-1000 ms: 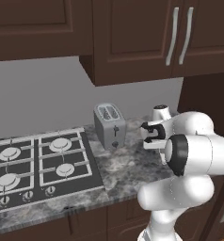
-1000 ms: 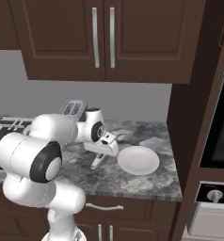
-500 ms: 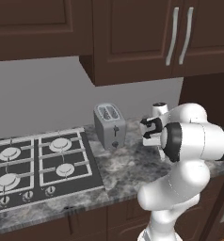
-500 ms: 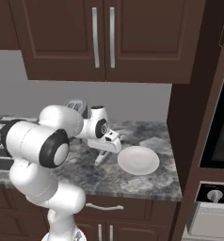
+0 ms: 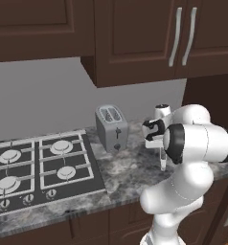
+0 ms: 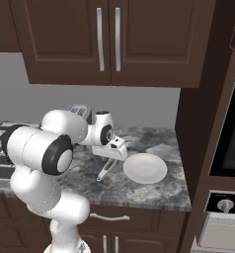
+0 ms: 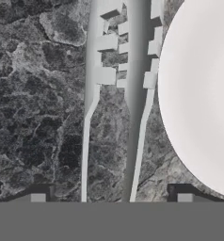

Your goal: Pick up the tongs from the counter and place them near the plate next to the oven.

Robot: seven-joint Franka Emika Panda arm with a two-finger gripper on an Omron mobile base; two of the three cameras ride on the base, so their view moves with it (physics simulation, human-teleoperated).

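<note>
The silvery tongs (image 7: 102, 44) stretch away from my hand over the mottled stone top, their ridged tips right beside the off-white plate (image 7: 203, 94). My gripper (image 7: 111, 196) is open, its fingertips wide on either side of the tong arms and not touching them. From the right base view the tongs (image 6: 105, 170) slant down from the gripper (image 6: 112, 158) to the stone just left of the plate (image 6: 145, 168), and the oven (image 6: 230, 138) stands at the right. The left base view has the tongs (image 5: 162, 160) below the gripper (image 5: 159, 146). The counter is in view.
A steel toaster (image 5: 112, 127) stands behind the hand, with the gas hob (image 5: 37, 167) to its left. Dark wall cabinets (image 6: 107, 39) hang overhead. A tall dark cabinet side (image 6: 196, 123) bounds the stone top (image 6: 149, 190) just right of the plate.
The jaws went from shut on the tongs to wide open, letting them go. Before that, the hand carried them a little toward the plate.
</note>
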